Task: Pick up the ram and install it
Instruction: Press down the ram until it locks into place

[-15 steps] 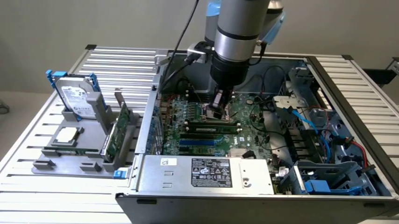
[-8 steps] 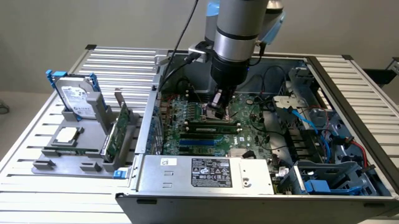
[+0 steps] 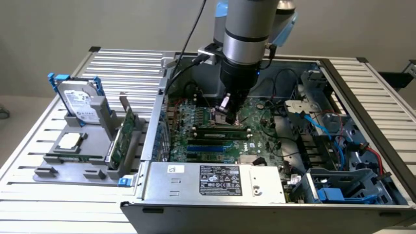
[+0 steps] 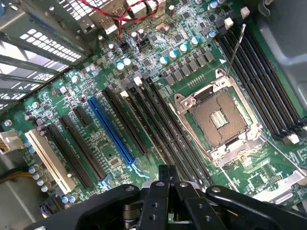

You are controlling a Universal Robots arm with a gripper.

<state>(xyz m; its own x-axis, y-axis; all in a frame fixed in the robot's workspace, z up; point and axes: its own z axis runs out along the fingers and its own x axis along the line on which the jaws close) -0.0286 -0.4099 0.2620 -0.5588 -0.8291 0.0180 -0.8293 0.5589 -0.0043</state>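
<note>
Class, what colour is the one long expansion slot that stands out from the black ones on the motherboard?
Blue: the slot, clearest in the wrist view.

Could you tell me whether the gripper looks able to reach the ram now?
Probably not directly: the gripper hangs over the motherboard inside the computer case, jaws shut, while the ram lies in the grey holder outside, beyond its side wall, though open from above.

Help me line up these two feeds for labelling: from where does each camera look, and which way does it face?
Exterior view: off the arm, raised, looking down into the open computer case; shows the arm and its gripper down at the motherboard.
Wrist view: on the wrist, facing down close over the motherboard and empty CPU socket; the shut gripper shows.
Shared: motherboard, gripper.
</note>
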